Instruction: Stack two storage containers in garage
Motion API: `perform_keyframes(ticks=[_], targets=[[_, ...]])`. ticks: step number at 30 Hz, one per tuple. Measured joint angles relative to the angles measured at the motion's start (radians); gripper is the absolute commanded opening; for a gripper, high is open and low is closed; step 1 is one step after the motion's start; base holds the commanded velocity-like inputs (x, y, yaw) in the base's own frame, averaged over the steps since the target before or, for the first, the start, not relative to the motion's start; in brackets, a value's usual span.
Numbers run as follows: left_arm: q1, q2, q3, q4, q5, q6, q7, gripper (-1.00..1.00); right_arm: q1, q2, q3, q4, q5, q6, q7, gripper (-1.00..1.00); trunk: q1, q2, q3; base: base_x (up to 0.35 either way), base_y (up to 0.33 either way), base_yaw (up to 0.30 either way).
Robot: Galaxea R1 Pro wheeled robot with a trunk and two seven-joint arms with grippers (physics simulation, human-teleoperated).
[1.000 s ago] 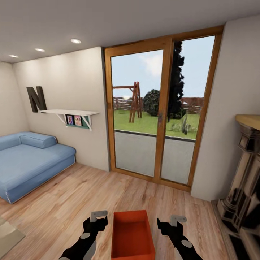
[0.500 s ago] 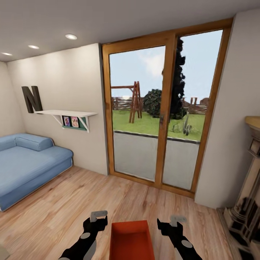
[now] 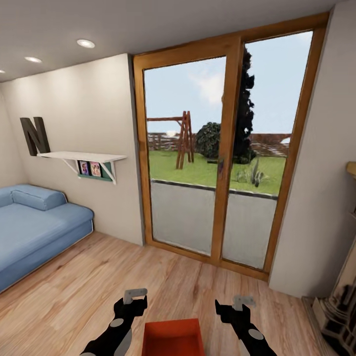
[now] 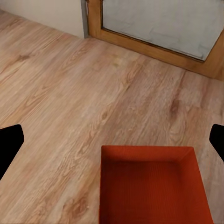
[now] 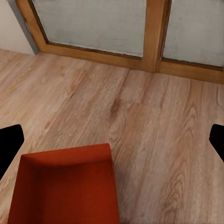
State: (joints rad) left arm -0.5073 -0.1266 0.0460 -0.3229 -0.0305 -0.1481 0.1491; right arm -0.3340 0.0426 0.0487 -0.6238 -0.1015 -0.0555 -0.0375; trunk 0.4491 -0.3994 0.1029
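Fingers (image 4: pixel 10 145) spread, storage container (image 3: pixel 172 337) between arms, sofa (image 3: pixel 34 228) far left

Storage container (image 3: pixel 172 338) and blue sofa (image 3: pixel 34 227) cut off by the head view's edges.

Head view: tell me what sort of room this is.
Most likely a living room: a blue sofa against the wall, a light wood plank floor, and tall wood-framed glass doors looking out on a garden. An orange-red box sits on the planks.
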Motion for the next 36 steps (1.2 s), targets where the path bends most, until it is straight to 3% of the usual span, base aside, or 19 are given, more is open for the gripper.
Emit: perform_keyframes(ticks=[6,36], targets=[[0.000,0.001,0.000,0.000,0.001,0.001,-0.006,1.00,0.000,0.000,0.000,0.000,0.000,-0.001,0.000,1.00,0.000,0.000,0.000,0.181,-0.024,0.000],[0.000,0.001,0.000,0.000,0.001,0.001,-0.007,1.00,0.000,0.001,0.000,0.000,0.001,0.000,0.000,1.00,0.001,0.000,0.000,0.001,0.039,-0.032]])
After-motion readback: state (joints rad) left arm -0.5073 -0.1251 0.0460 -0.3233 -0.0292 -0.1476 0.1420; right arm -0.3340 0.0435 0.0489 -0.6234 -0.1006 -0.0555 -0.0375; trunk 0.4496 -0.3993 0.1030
